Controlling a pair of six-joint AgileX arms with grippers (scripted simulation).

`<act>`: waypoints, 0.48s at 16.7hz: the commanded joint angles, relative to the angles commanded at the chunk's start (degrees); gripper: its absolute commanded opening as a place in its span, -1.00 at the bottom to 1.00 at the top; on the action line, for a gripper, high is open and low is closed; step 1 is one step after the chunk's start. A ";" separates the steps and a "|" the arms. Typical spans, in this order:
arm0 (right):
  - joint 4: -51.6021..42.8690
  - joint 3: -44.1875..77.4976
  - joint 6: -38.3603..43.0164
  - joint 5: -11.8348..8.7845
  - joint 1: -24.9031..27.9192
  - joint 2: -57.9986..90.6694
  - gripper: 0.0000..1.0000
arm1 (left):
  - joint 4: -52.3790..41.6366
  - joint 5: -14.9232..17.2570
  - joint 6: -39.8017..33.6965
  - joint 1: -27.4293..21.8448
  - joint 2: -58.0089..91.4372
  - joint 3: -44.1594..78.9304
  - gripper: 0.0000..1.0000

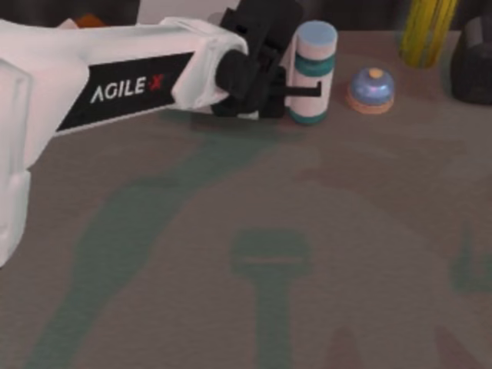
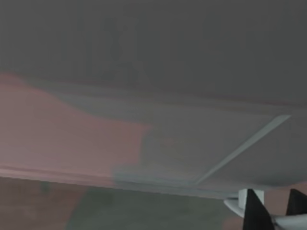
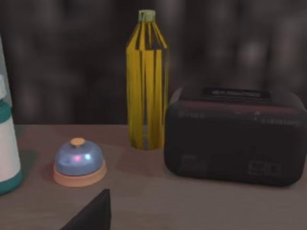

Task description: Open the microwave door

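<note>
Reach is the whole story at this moment: the left arm (image 1: 115, 84) stretches across the far left of the table, its gripper (image 1: 304, 88) extended toward the back edge, close beside a white and teal cylinder (image 1: 315, 73). From above, black fingers (image 1: 304, 91) lie across the cylinder's front, though whether they touch it I cannot tell, and I cannot tell how wide the jaws stand or whether they hold anything.

The microwave barely shows from above; only a pale sliver (image 1: 181, 9) appears behind the arm at the table's back edge, the arm covering the rest. The left wrist camera sits very close to it: a grey translucent pane that I take to be the door (image 2: 153, 52) fills the upper part of that view, with a pinkish floor (image 2: 62, 134) below it. Two dark fingertips (image 2: 254, 213) poke into the corner of that view, with a white piece between them that may be a handle or door edge. Judging by that closeness, the arm seems placed low and near to work the door, but how far it has swung is not clear.

Off to the right stand a bell (image 1: 370, 91), a yellow bottle (image 1: 427, 31) and a dark box (image 1: 473, 61), clear of the arm. The right gripper shows only as a dark tip (image 3: 93, 213) in its own view, facing those three things, seemingly idle.
</note>
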 joint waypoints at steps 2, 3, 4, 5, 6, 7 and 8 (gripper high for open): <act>0.00 0.00 0.00 0.00 0.00 0.00 1.00 | 0.00 0.00 0.00 0.00 0.00 0.00 -1.00; 0.00 0.00 0.00 0.00 0.00 0.00 1.00 | 0.00 0.00 0.00 0.00 0.00 0.00 -1.00; 0.00 0.00 0.00 0.00 0.00 0.00 1.00 | 0.00 0.00 0.00 0.00 0.00 0.00 -1.00; 0.00 0.00 0.00 0.00 0.00 0.00 1.00 | 0.00 0.00 0.00 0.00 0.00 0.00 -1.00; 0.00 0.00 0.00 0.00 0.00 0.00 1.00 | 0.05 0.38 -0.25 -0.48 0.13 0.21 -1.00; 0.00 0.00 0.00 0.00 0.00 0.00 1.00 | 0.09 0.45 -0.11 -0.44 0.07 0.02 -1.00; 0.00 0.00 0.00 0.00 0.00 0.00 1.00 | 0.26 0.65 0.30 -0.35 -0.15 -0.53 -1.00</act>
